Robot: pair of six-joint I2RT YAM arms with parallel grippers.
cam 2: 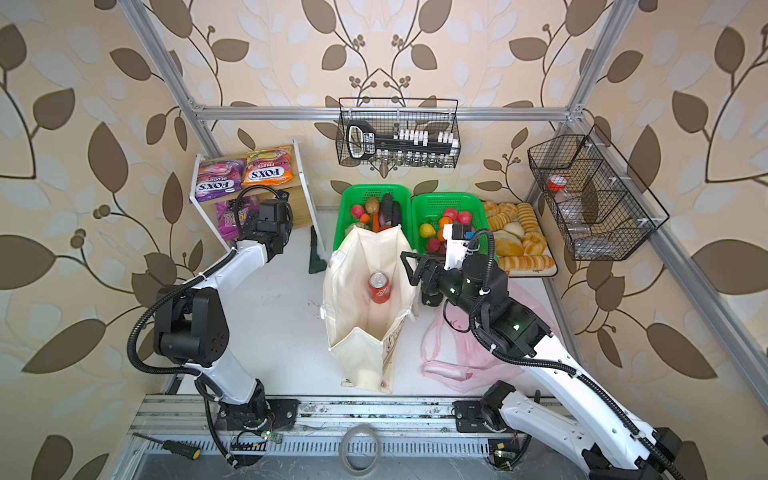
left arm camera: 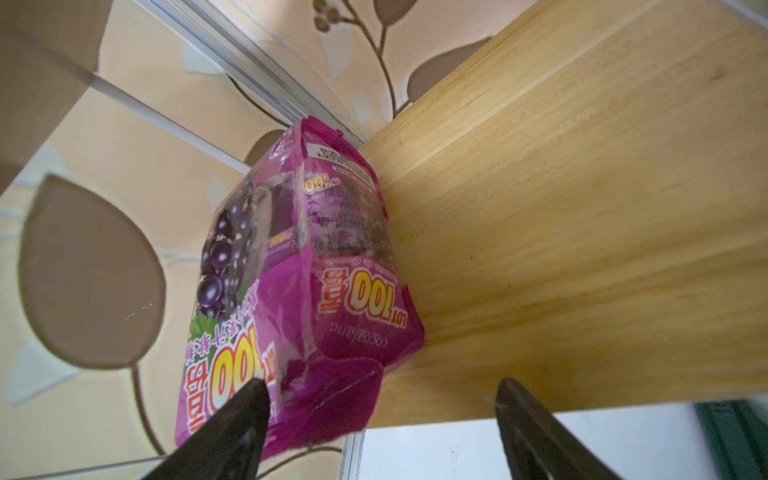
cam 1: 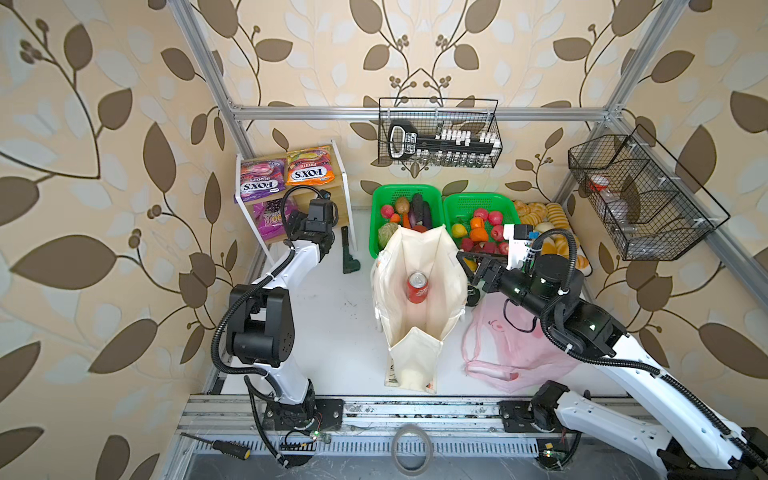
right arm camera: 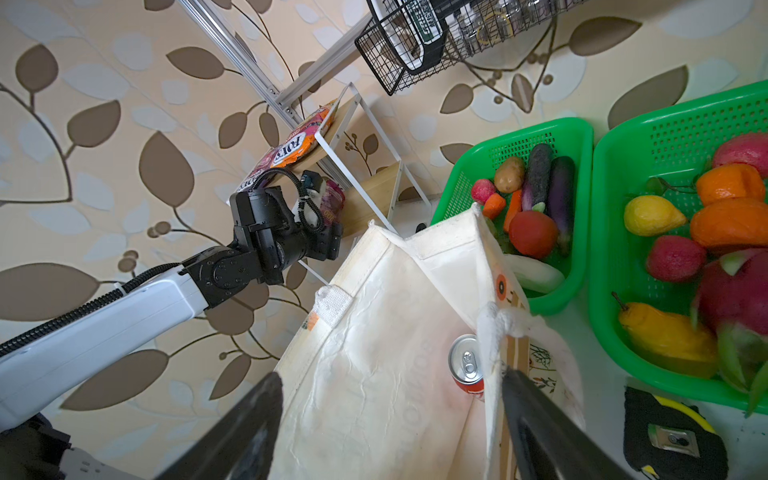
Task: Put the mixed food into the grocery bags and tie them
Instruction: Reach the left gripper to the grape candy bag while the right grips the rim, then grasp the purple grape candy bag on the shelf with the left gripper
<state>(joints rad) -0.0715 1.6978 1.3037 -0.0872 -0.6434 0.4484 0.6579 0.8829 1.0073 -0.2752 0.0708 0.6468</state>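
The purple "100" packet lies on the lower wooden shelf. My left gripper stands open just in front of it, and the packet's near corner lies between the fingers. In both top views the packet shows beside the left wrist. The orange FOX'S packet is on the top shelf. The cream tote stands open with the red can upright inside. My right gripper is open by the tote's right rim. The pink plastic bag lies flat under the right arm. Potato, cabbage and red vegetable sit in a basket.
Two green baskets of vegetables and fruit stand behind the tote. A tray of bread rolls is at back right. A purple-pink FOX'S packet shares the top shelf. A tape measure and a dark tool lie on the table.
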